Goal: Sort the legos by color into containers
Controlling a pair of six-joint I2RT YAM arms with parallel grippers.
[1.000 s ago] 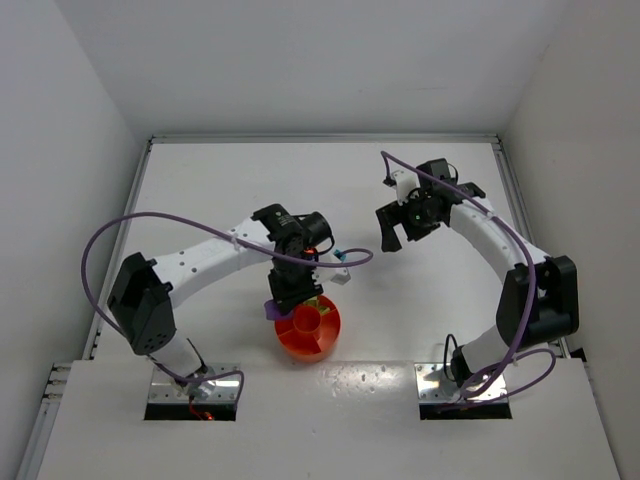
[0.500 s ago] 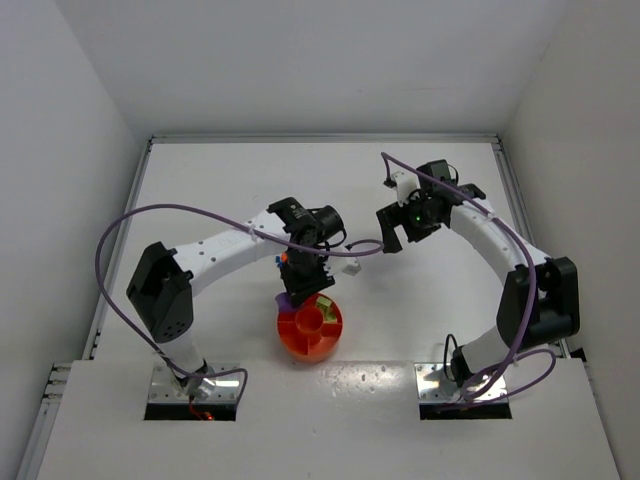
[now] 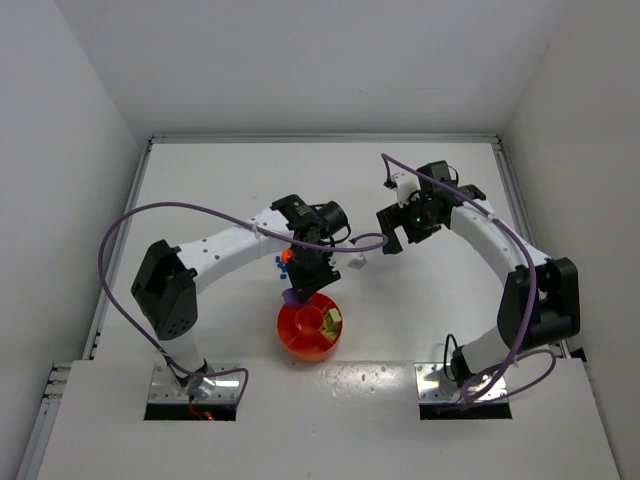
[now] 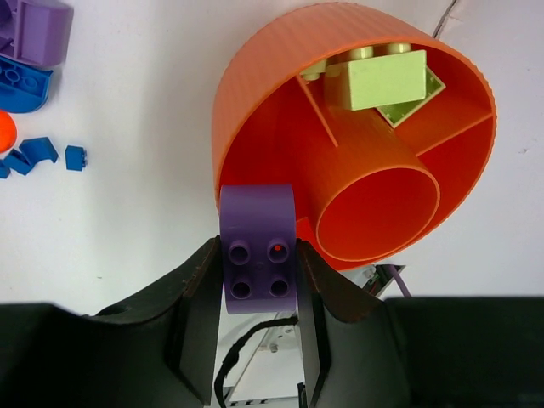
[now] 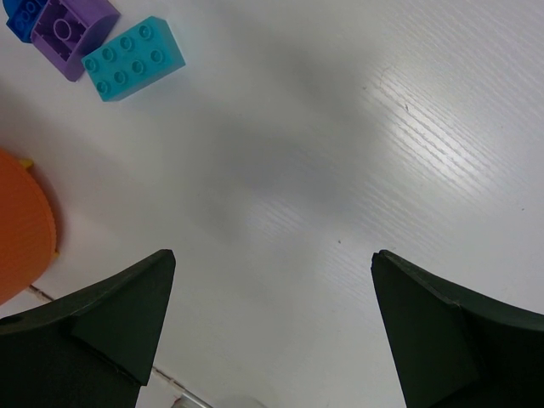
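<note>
My left claw (image 4: 258,259) grips a purple brick (image 4: 257,212) just beside the orange tray (image 4: 255,93). My right claw (image 5: 272,259) hangs spread wide above the tabletop (image 5: 340,127).

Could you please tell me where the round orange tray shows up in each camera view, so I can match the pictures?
Top view: the tray sits low centre, just ahead of the arm bases.
Left wrist: upper right, filling much of the frame.
Right wrist: only its curved wall shows, at the left edge.
Shared landmark: the loose purple brick with a blue brick beside it, top left in both wrist views.
</note>
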